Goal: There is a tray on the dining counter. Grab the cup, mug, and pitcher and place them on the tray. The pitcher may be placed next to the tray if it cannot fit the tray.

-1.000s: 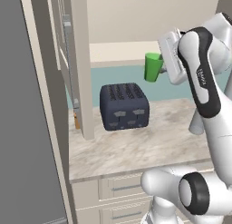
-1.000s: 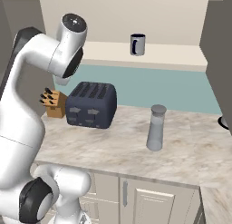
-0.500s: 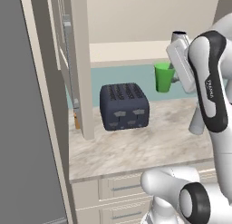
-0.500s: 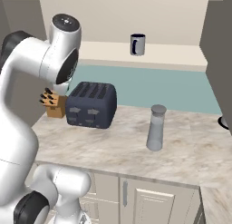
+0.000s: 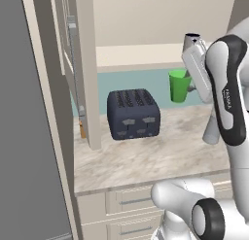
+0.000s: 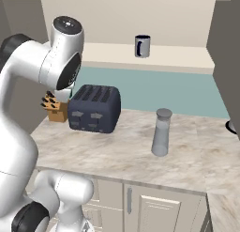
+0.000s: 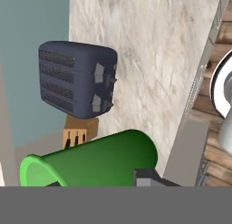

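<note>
Simulated kitchen, seen from two base cameras and one hand camera. The white arm is reaching over a marble-patterned surface (image 6: 126, 146) and is carrying the cup (image 5: 179, 85), a bright green tumbler, in the air above the far part of that surface, to the right of the toaster (image 5: 133, 114) in the left base view. The tool (image 5: 193, 86) is gripping the cup from its right side there; in the hand view the cup (image 7: 90, 160) is lying across the lower part of the picture with its open rim pointing left, and a dark fingertip (image 7: 147, 177) is pressing against its wall, so the tool is standing clamped on the cup with its jaws only partly closed around it.

The dark navy toaster (image 6: 94, 108) is sitting on the surface near the teal back wall, and a wooden knife block (image 6: 55, 109) is standing just beside it, on its left in the right base view. The pitcher (image 6: 161, 132), a slim translucent grey vessel with a silvery lid, is standing upright on the same surface, well apart from the toaster and to its right in the right base view. The mug (image 6: 142, 45), pale with a dark side handle, is resting upright on the pale ledge (image 6: 178, 55) beyond the teal wall, higher and farther back than the pitcher. A tall cabinet panel (image 5: 82, 64) is bordering the surface on the left of the left base view.
</note>
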